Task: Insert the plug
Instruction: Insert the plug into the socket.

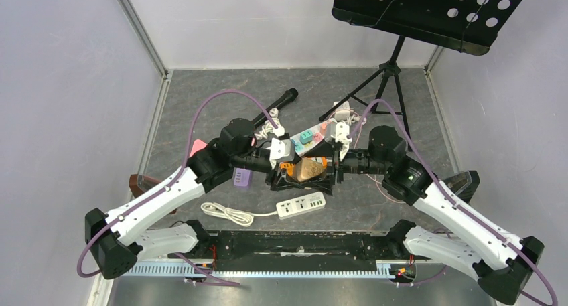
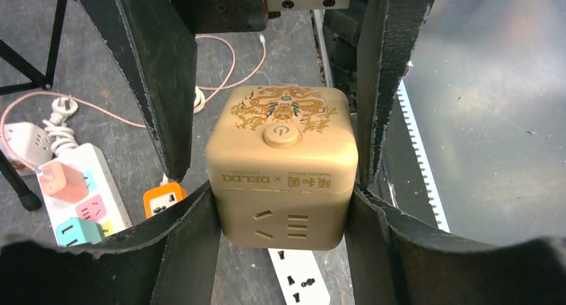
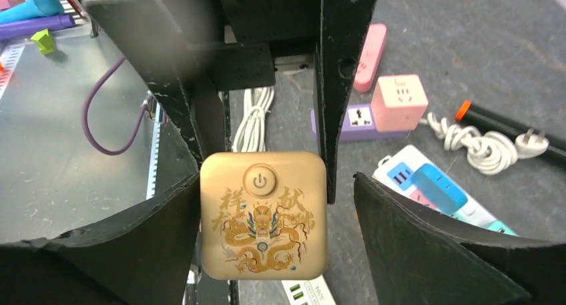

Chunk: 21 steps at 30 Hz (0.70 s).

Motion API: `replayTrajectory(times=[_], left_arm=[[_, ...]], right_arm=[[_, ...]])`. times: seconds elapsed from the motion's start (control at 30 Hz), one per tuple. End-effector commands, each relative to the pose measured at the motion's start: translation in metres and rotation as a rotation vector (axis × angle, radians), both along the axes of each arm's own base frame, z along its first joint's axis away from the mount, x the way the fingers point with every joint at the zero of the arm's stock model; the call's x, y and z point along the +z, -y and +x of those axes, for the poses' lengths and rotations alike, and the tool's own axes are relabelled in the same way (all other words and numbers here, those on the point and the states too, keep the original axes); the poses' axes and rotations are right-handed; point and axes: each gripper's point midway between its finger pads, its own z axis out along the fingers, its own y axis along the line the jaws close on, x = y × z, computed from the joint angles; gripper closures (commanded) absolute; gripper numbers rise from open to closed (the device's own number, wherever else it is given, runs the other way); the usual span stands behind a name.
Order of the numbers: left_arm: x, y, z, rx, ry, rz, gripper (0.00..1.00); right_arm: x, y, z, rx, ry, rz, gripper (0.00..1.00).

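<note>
Slippage is your main worry. The gold cube socket [image 2: 280, 178] hangs above the table [image 1: 201, 105], midway between the two arms. Only the left gripper [image 2: 284, 210] pinches it, with its fingers pressed on two opposite sides near the slotted face.

The right gripper [image 3: 275, 182] stands spread around the same cube. One finger lies against or just beside a side wall, and you cannot tell which. The other is plainly apart from it. If you draw that arm back at a slant, the near finger could drag the cube and twist it in the left pinch. The walls look smooth and rounded, so I judge the hold to be none too generous. A drop would land on or near the white power strip [image 1: 301, 204] lying just below. All four fingers are crowded together, so a careless move could knock one gripper into the other.

You cannot see the cube's far faces, so whether it carries pins or a cord is unknown. A white plug [image 3: 534, 143] on a coiled cord lies well aside, near the coloured power strip [image 3: 394, 166], but nothing shows it is the one meant. From above, the grippers cover only part of the cube.
</note>
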Motion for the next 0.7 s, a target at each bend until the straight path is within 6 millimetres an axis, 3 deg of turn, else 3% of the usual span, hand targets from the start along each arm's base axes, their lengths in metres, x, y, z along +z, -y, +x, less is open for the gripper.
replayTrajectory(times=[0.0, 0.1, 0.23, 0.43, 0.5, 0.53, 0.57, 0.63, 0.67], left_arm=[[0.018, 0.0, 0.004, -0.01, 0.087, -0.019, 0.98], [0.015, -0.002, 0.004, -0.012, 0.093, -0.005, 0.98], [0.013, -0.004, 0.002, -0.024, 0.107, -0.001, 0.98], [0.016, -0.004, -0.001, -0.051, 0.129, -0.016, 0.98], [0.017, -0.003, 0.0, -0.046, 0.129, -0.021, 0.97], [0.017, -0.003, 0.001, -0.036, 0.128, -0.022, 0.87], [0.017, -0.002, 0.004, -0.019, 0.126, -0.023, 0.69], [0.016, -0.002, 0.013, 0.047, 0.116, -0.029, 0.38], [0.015, -0.003, 0.019, 0.093, 0.1, -0.03, 0.29]], right_arm=[[-0.006, 0.004, 0.01, -0.059, 0.003, -0.06, 0.18], [-0.011, 0.006, 0.012, -0.078, -0.017, -0.069, 0.23], [-0.017, 0.003, 0.012, -0.071, -0.059, -0.086, 0.44], [-0.028, -0.003, 0.012, -0.05, -0.108, -0.111, 0.64], [-0.029, -0.005, 0.012, -0.045, -0.113, -0.11, 0.81], [-0.027, -0.005, 0.014, -0.057, -0.115, -0.105, 0.93], [-0.027, -0.004, 0.017, -0.077, -0.12, -0.103, 1.0], [-0.027, -0.001, 0.027, -0.148, -0.127, -0.104, 1.0], [-0.03, 0.004, 0.035, -0.206, -0.129, -0.12, 1.0]])
